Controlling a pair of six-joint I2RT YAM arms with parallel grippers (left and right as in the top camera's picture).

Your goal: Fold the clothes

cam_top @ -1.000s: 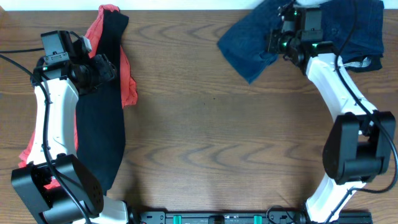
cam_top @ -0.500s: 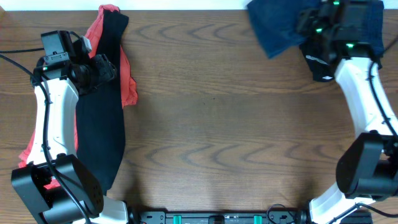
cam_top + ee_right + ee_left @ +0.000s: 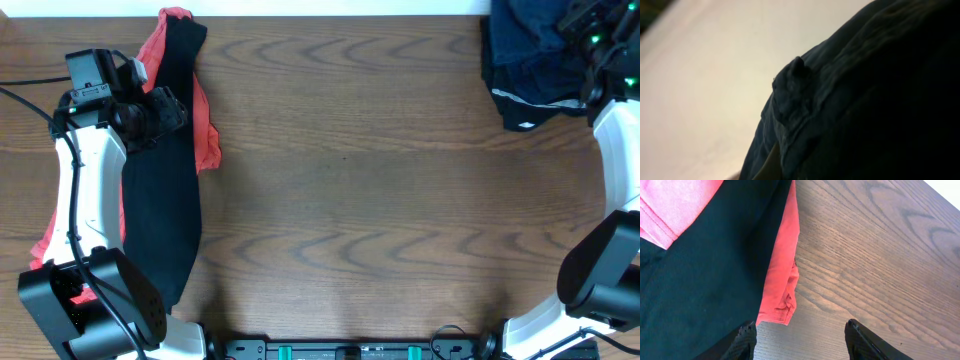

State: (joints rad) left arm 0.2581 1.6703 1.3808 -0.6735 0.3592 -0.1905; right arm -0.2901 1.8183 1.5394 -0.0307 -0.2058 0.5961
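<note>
Navy shorts (image 3: 528, 42): heaped at far right corner of table (image 3: 350, 180), bunched in closed right gripper (image 3: 590, 25). Left gripper (image 3: 801, 339): jaws parted, empty, above edge of black cloth (image 3: 705, 280) and red cloth (image 3: 782, 275).

The brown wood-grain table (image 3: 340, 190) carries clothes at two edges. Along the left side lies a long black garment (image 3: 160, 220), stretched from far to near, over a red garment (image 3: 208, 130) that shows on both its sides. In the far right corner a navy piece (image 3: 530, 40) is bunched over a dark piece (image 3: 525, 110) with pale trim.
</note>
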